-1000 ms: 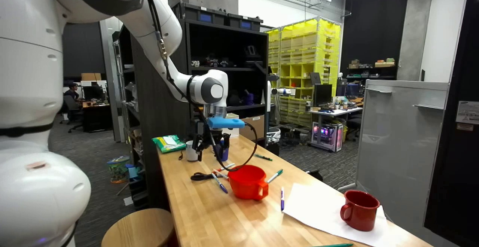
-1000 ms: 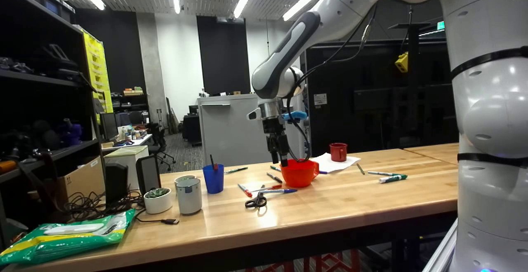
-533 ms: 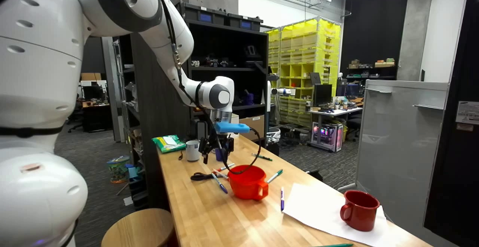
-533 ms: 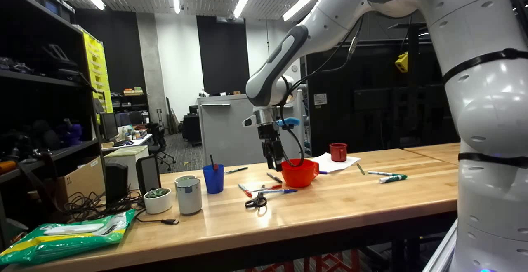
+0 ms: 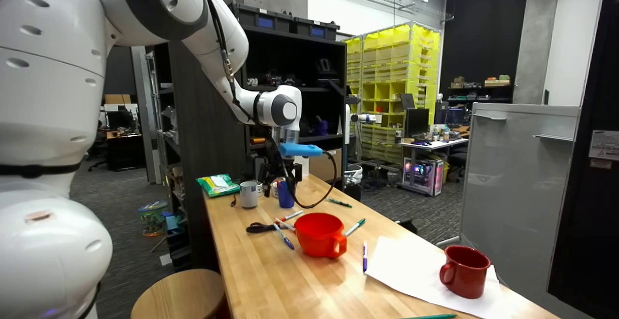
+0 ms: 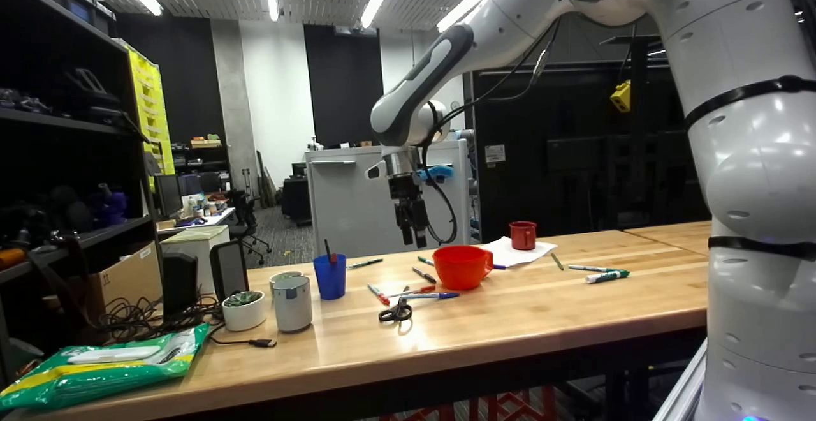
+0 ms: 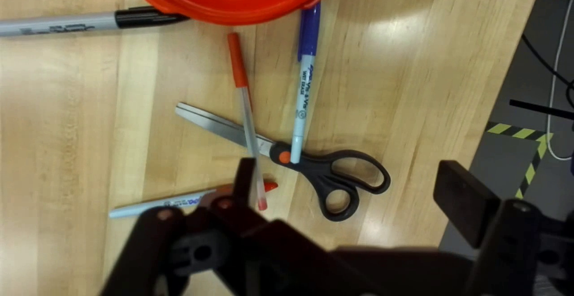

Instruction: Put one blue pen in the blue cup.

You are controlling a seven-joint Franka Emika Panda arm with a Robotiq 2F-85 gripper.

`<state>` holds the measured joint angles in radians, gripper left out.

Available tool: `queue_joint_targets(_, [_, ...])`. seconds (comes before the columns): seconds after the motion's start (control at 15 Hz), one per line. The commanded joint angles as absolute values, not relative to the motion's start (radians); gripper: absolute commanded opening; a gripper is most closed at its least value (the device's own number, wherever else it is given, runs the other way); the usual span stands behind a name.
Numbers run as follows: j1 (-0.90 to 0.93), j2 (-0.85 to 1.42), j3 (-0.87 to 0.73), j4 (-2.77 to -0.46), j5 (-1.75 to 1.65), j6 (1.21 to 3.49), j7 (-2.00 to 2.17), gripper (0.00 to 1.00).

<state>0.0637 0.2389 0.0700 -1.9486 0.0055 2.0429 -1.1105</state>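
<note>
With my claw (image 7: 352, 188) wide and empty, I judge this the reach stage, next needing to align and descend onto the blue-capped wet-erase pen (image 7: 304, 84) below, seemingly off-centre.

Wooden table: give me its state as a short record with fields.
Gripper: open, holding nothing, above the table
Blue cup: upright, dark pen-like thing showing at its rim
Blue pen: one end over the scissors, cap by the wide red cup
Other blue pen: beside the white paper
Red mug: on that paper
Status: no pen gripped yet
</note>
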Motion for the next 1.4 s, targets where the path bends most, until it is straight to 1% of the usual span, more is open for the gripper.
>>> queue_joint_targets(0.0, [0.057,0.189,0.110,-1.967,0.029,2.004,-1.141,1.00])
queue_joint_targets(0.4, [0.058,0.196,0.146,-1.988,0.110,1.981,-1.179,1.00])
queue_joint_targets(0.93, [0.034,0.206,0.137,-2.055,0.181,1.987,-1.217,1.00])
queue_joint_targets(1.33, [0.016,0.203,0.120,-2.090,0.165,1.999,-1.225,1.00])
